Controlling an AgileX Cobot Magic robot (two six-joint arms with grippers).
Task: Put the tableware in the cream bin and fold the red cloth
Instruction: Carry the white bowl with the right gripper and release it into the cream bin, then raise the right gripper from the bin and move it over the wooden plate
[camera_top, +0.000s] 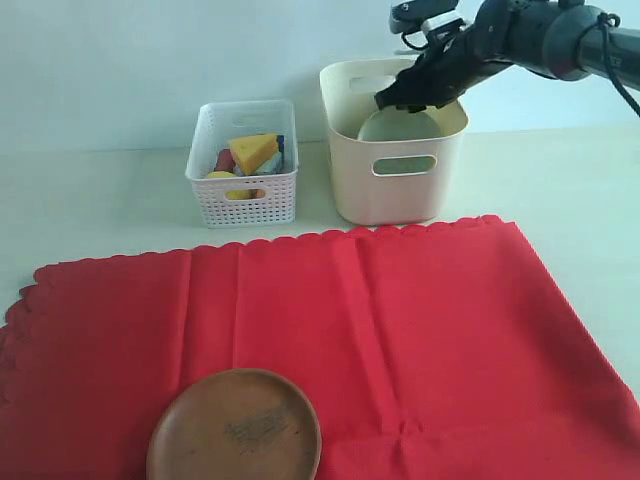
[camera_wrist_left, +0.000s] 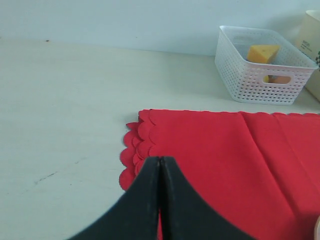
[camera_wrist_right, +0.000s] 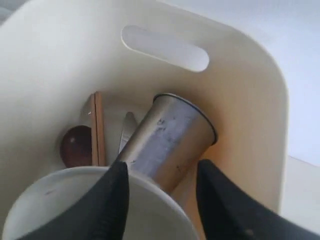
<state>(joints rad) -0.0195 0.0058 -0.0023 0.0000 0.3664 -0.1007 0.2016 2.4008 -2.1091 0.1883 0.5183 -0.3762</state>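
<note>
Right gripper (camera_wrist_right: 161, 167) inside bin (camera_wrist_right: 240, 65), parted partway above bowl (camera_wrist_right: 60, 210), gripping nothing. Left gripper (camera_wrist_left: 159, 161) closed tight, empty, over cloth (camera_wrist_left: 225, 150) corner.

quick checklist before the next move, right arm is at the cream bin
1. Right gripper jaws apart: ok.
2. Bowl inside the cream bin: ok.
3. Bowl free of the fingers: cannot tell, one finger overlaps its rim in the right wrist view.
4. Steel cup, chopsticks, spoon and knife in the bin: ok, the cup leans tilted.
5. Wooden plate binned: not ok, it lies on the red cloth.
6. Cloth folded: not ok, it is spread flat; left gripper shut, holding nothing.
</note>
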